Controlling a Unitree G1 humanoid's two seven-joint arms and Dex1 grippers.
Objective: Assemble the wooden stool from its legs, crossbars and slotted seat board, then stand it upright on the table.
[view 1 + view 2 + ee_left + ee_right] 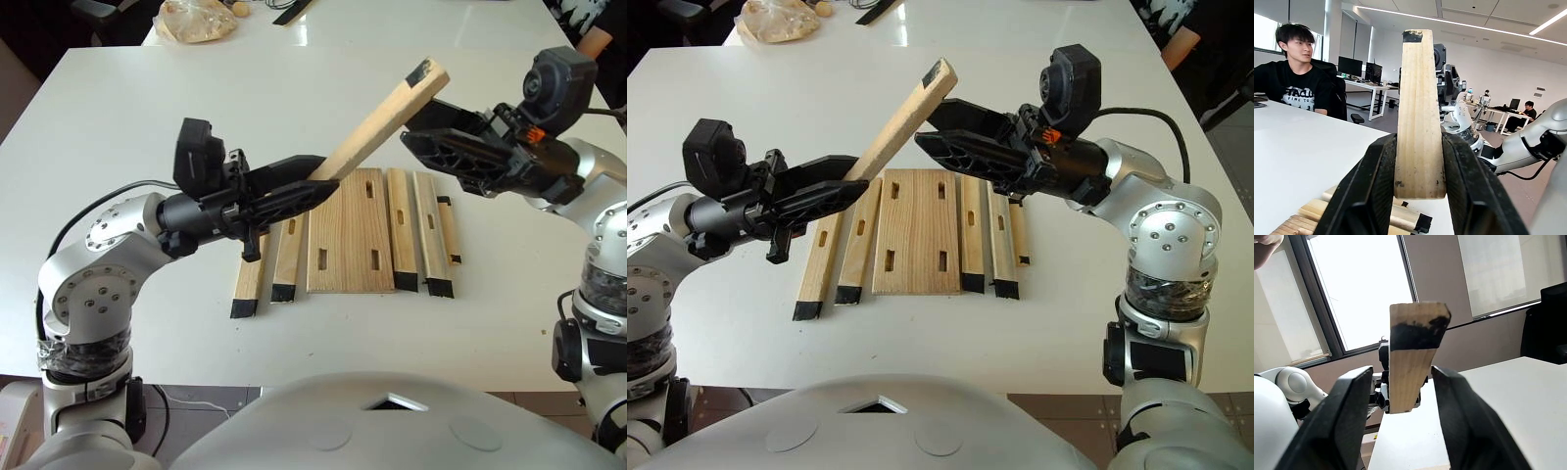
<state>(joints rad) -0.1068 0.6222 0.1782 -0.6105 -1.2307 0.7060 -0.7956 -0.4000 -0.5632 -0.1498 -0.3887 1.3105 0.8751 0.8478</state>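
Left of seat board (348,235), flat on table (147,108): two loose slats (253,279). Above these, left gripper (312,188), pinched tight on lower end of leg (377,122), slanted up over seat board. At black-tipped upper end, right gripper (411,125), partly open, fingers (1347,416) flanking without touching. Right of seat board: three narrow pieces (431,235).

Pale smooth wooden leg (377,122), black-tipped; matt black plastic jaws; glossy white table (127,108).

From the head, I could not see the low end of the held leg (380,119); the left gripper (315,184) covered it. That gripper also hid the top of the leftmost leg (251,281) lying flat. The top edge cut off a bag (196,22).
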